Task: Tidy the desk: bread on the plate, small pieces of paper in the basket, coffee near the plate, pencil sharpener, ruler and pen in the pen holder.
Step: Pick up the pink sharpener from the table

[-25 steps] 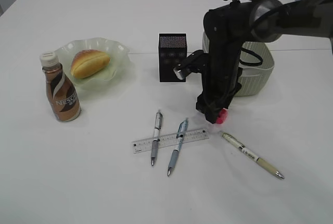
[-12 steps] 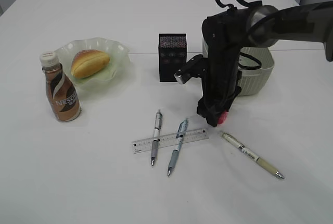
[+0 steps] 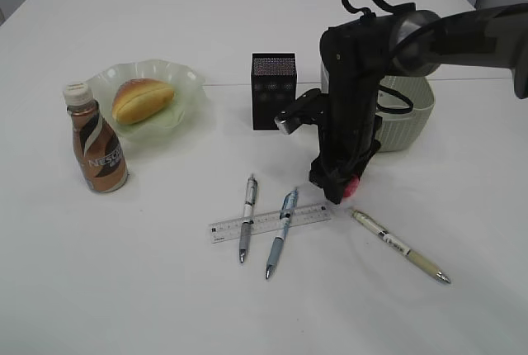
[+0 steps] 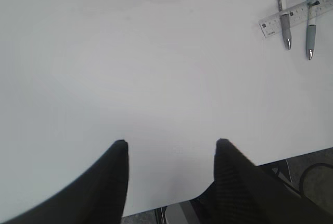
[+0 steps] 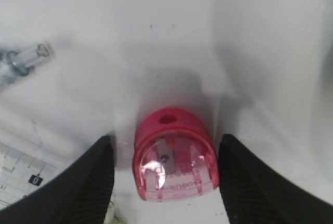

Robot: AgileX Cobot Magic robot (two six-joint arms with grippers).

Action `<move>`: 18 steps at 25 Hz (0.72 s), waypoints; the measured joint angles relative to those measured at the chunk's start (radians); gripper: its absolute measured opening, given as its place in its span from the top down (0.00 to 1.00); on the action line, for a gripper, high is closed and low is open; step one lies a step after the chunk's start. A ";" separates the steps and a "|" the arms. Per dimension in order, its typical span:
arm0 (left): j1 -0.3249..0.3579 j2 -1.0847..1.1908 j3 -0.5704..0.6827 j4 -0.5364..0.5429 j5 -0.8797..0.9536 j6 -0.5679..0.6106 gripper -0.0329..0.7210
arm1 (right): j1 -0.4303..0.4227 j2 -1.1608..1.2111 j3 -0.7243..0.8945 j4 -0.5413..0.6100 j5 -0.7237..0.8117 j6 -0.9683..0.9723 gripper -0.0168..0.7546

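Two arms, only one seen from outside. Exterior view: black right arm reaches in from the right edge, wrist bent straight down, right claw [image 3: 340,191] low over the white surface [image 3: 165,289], a pink pencil sharpener [image 3: 354,182] at its tip. Bread [image 3: 142,99], glossy golden oblong bun, lies in the plate [image 3: 186,82], translucent green glass with wavy rim. Coffee [image 3: 96,142], brown bottle with white cap, stands upright just beside the plate. Pen holder [image 3: 272,91], black mesh square cup, stands near the basket [image 3: 412,115], ribbed sage plastic tub partly behind the arm. Ruler [image 3: 270,222], clear flat plastic, lies under two grey-grip pens [image 3: 247,218]; a cream pen [image 3: 400,247] lies apart to the right.

Left wrist view: left claw [image 4: 171,143] released, two black fingers spread, nothing between them, over bare surface by its near edge. Bottle base, ruler end and pen tips at the top.

Right wrist view: right claw released, fingers either side of the sharpener, small gaps showing, not gripping it. Sharpener is translucent pink, dome-shaped, with a metal blade, resting on the surface.
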 joint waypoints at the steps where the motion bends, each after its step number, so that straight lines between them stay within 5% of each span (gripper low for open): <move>1: 0.000 0.000 0.000 0.000 0.000 0.000 0.45 | 0.000 0.002 0.000 0.004 0.002 0.000 0.34; 18: 0.000 0.000 0.000 0.000 0.000 0.000 0.45 | 0.000 0.002 0.000 0.028 0.008 0.000 0.36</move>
